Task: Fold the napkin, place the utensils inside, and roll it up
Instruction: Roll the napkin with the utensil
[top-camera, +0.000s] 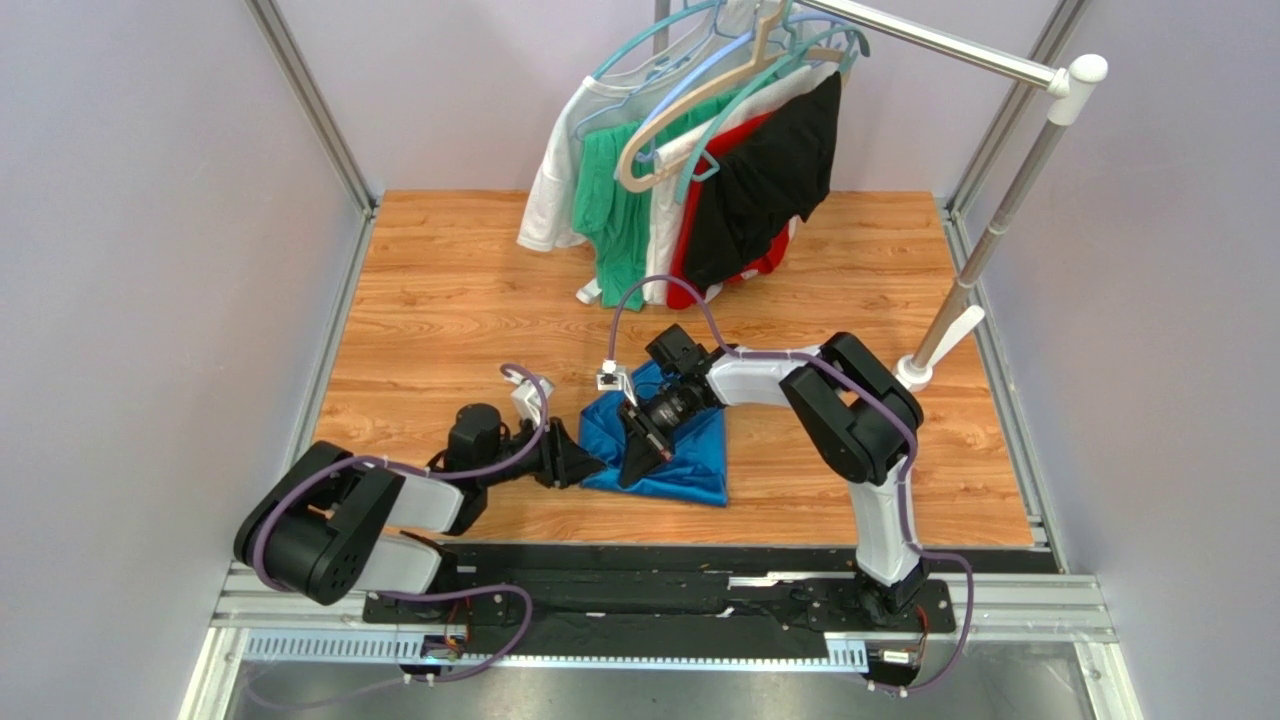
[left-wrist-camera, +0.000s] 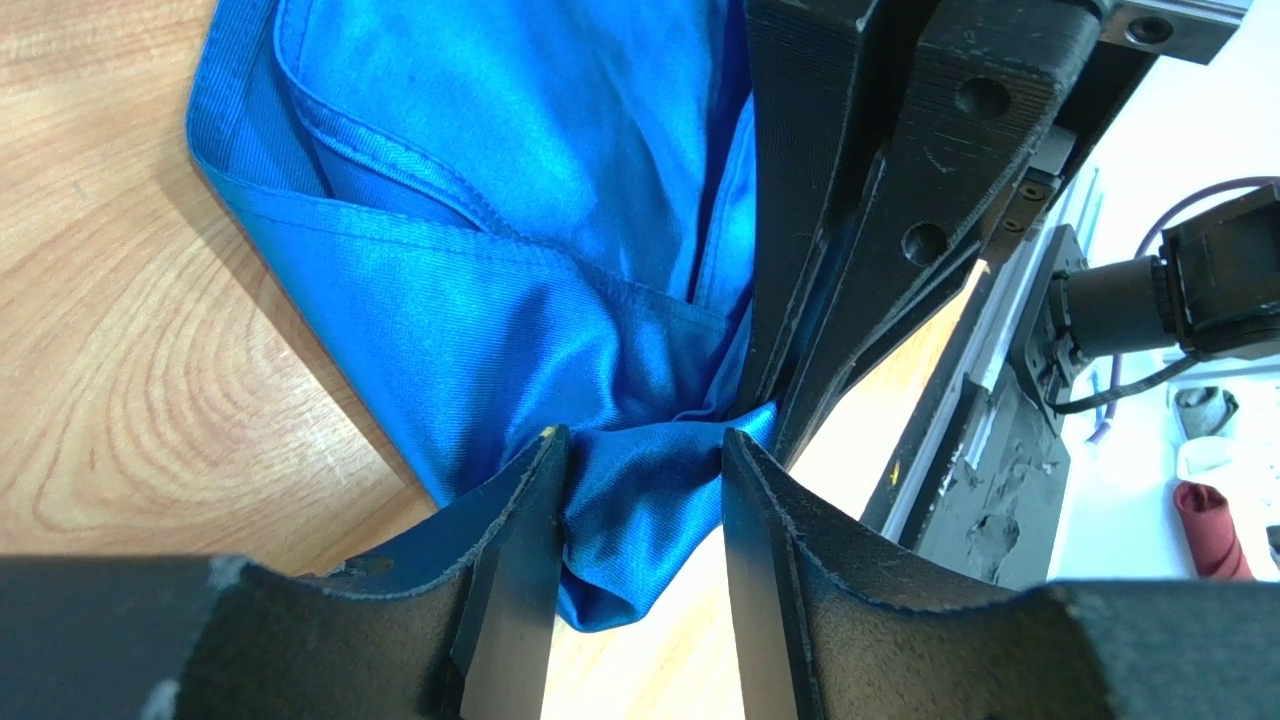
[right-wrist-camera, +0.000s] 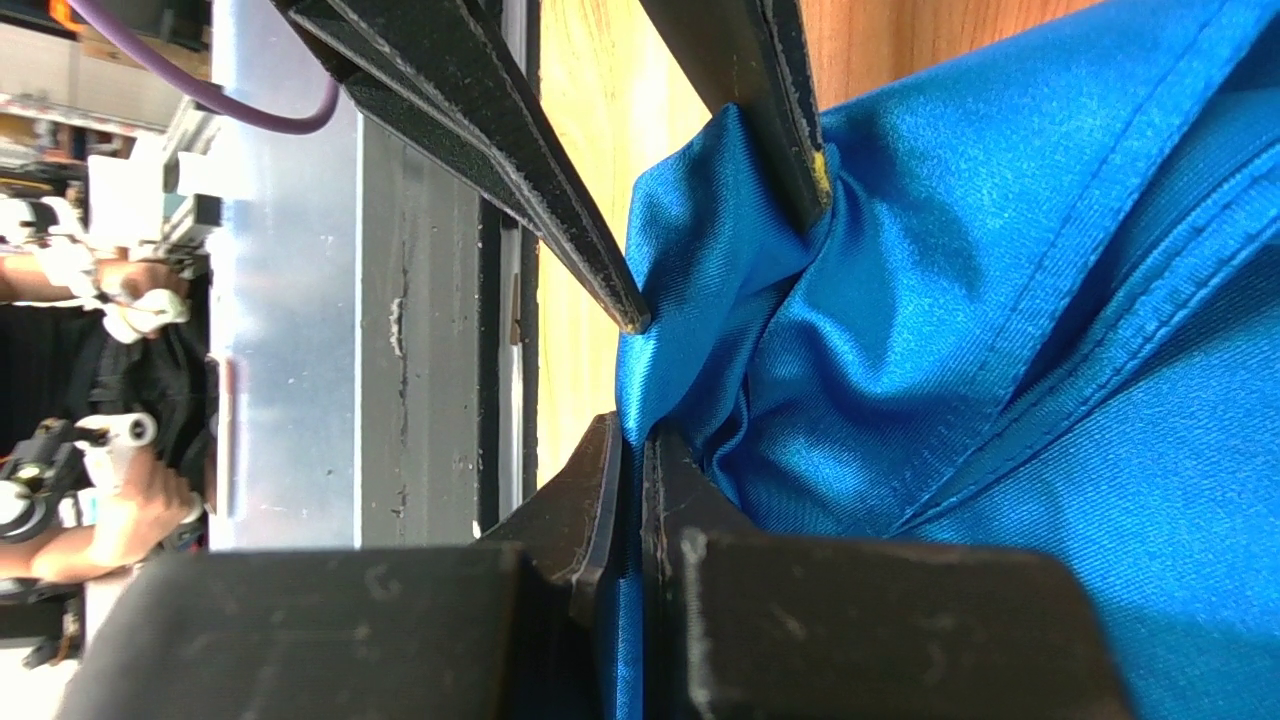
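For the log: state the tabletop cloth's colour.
The thin cloth napkin is plain royal blue; best in left wrist view.

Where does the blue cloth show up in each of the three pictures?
Top external: the napkin lies low centre, between the two arms.
Left wrist: napkin fills the upper middle, running down into the left gripper.
Right wrist: napkin fills the right half, pinched in the right gripper.
Shared landmark: its bunched corner, where both grippers meet.

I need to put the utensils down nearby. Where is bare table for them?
Bare wood of the table lies far left, between the wall and the hanging garments, and front right, beyond the right arm. It is crowded around the napkin, where the left gripper and right gripper meet.
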